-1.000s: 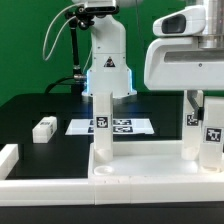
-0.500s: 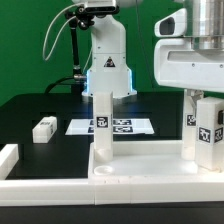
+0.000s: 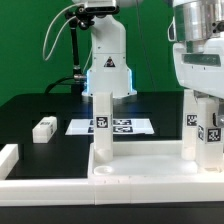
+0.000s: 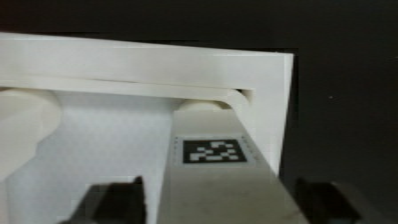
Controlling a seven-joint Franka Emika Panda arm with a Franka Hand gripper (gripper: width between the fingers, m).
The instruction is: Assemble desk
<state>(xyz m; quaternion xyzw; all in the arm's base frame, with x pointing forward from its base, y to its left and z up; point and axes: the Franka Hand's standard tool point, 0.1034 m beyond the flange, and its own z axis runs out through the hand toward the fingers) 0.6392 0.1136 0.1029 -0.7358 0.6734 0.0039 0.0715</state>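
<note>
The white desk top (image 3: pixel 150 170) lies at the front of the exterior view with its raised rim up. One leg (image 3: pixel 101 122) stands upright at its left corner and another (image 3: pixel 192 120) at its far right. My gripper (image 3: pixel 208 100) comes down from above at the exterior view's right and is shut on a third leg (image 3: pixel 211 138), held upright at the near right corner. In the wrist view my gripper (image 4: pixel 217 205) has a dark finger on each side of that tagged leg (image 4: pixel 217 150), over the desk top (image 4: pixel 125 70). A fourth leg (image 3: pixel 44 128) lies loose on the black table.
The marker board (image 3: pixel 125 126) lies flat behind the desk top. White border rails run along the front (image 3: pixel 50 186) and at the left (image 3: pixel 8 158). The robot base (image 3: pixel 108 70) stands at the back.
My gripper body has turned in place, and the tags on the held leg face differently. The leg stays over the near right corner; the other parts have not moved.
</note>
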